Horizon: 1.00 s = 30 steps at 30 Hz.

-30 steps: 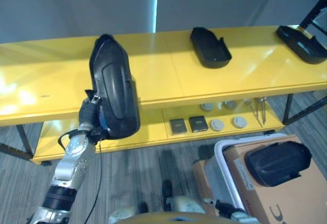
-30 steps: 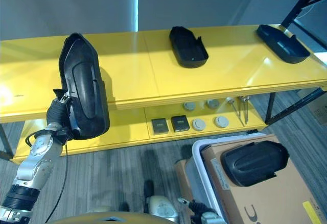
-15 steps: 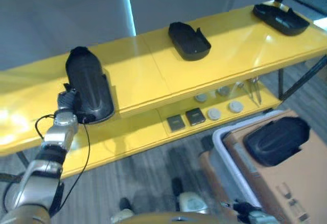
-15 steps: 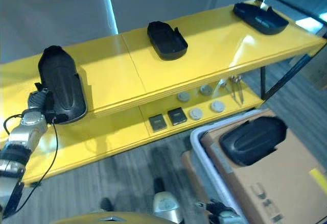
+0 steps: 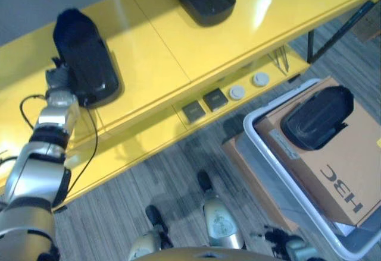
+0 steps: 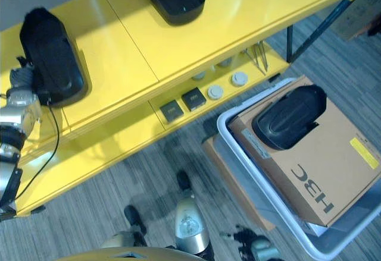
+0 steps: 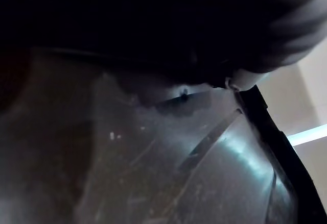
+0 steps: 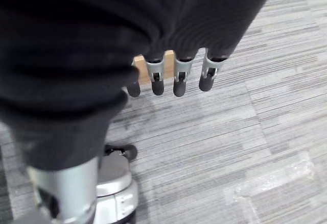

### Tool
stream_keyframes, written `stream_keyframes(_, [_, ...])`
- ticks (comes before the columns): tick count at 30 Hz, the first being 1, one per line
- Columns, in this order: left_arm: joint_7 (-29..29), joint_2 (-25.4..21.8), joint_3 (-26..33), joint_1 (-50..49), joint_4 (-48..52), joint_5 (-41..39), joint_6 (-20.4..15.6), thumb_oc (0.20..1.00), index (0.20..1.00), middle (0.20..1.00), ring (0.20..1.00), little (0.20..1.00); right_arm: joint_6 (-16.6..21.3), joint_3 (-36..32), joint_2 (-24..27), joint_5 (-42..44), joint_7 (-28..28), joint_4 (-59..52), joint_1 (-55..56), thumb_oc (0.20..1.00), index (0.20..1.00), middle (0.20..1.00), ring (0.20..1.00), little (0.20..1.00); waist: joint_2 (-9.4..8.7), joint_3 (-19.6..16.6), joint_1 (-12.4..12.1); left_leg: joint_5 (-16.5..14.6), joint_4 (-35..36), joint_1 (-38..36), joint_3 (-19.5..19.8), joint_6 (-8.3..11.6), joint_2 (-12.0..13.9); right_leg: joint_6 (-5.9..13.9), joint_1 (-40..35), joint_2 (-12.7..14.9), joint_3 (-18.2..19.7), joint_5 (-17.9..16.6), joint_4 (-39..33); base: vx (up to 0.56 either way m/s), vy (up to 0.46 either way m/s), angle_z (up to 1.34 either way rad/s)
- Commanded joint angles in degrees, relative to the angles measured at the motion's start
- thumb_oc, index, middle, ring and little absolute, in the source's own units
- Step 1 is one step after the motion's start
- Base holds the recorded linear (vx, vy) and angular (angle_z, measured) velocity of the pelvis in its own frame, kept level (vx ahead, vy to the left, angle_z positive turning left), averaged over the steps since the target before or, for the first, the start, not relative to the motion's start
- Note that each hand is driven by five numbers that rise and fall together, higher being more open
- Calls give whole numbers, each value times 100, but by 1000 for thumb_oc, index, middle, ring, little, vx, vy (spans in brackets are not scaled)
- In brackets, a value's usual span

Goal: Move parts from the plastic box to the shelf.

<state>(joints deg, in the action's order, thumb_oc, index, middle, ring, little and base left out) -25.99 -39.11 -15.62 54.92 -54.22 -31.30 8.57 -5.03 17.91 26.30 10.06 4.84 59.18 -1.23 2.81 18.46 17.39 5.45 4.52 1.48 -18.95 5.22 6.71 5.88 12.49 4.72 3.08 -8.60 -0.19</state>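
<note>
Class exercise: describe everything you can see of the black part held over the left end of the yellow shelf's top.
The black part is a long, rounded shell of glossy, plastic-looking material, narrower at its far end. It is held, hollow side up, over the yellow shelf. The left hand is at its near edge; its fingers are hidden behind the part.

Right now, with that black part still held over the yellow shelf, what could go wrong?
1. The black part is held near the front edge of the top shelf. The left hand is at its near end, so pulling away carelessly could drag the part off.
2. Another part sits on a cardboard box in the plastic box, unsecured; a clumsy reach might knock it to the floor.
3. The right hand hangs over the floor.
</note>
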Motion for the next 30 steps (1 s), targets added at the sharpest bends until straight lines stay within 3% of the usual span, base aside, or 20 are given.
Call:
stream_keyframes(1, [-207, 32, 91, 190, -369, -314, -192, 200, 200, 200, 200, 200, 62, 341, 168, 293, -48, -14, 205, 1000, 1000, 1000, 1000, 1000, -183, -92, 60, -2, -460, 425, 243, -147, 181, -323, 154, -366, -20, 631, 761, -54, -92, -11])
stream_keyframes(9, [-485, 22, -17, 398, -775, -201, 183, 200, 200, 200, 200, 200, 89, 470, 67, 336, -113, -135, 211, 1000, 1000, 1000, 1000, 1000, -259, 19, 84, 70, -540, 606, 255, -120, 297, -368, 252, -429, -26, 636, 762, -17, -44, -4])
stream_keyframes(14, [-6, -75, -58, 213, -1063, -81, 628, 200, 200, 200, 200, 200, 88, 432, 40, 364, -122, -161, 164, 1000, 1000, 1000, 1000, 1000, -225, 1, 33, 60, -535, 504, 257, -120, 299, -359, 73, -391, -46, 617, 644, 0, 0, 0])
stream_keyframes(23, [650, -86, -10, -371, -879, 283, 995, 200, 200, 200, 200, 200, -178, 359, 8, 227, -206, -431, 301, 1000, 1000, 1000, 1000, 1000, -135, -230, -70, -22, -432, 139, 214, -136, 208, -277, -429, -294, -71, 547, 296, 36, 16, 4])
stream_keyframes(30, [781, 2, 113, -670, -1008, 392, 950, 200, 200, 200, 200, 200, -297, 311, -12, 87, -187, -324, 382, 1000, 1000, 1000, 1000, 1000, -96, -434, -98, -78, -409, -62, 167, -157, 164, -235, -670, -231, -80, 532, 180, 78, 23, 1])
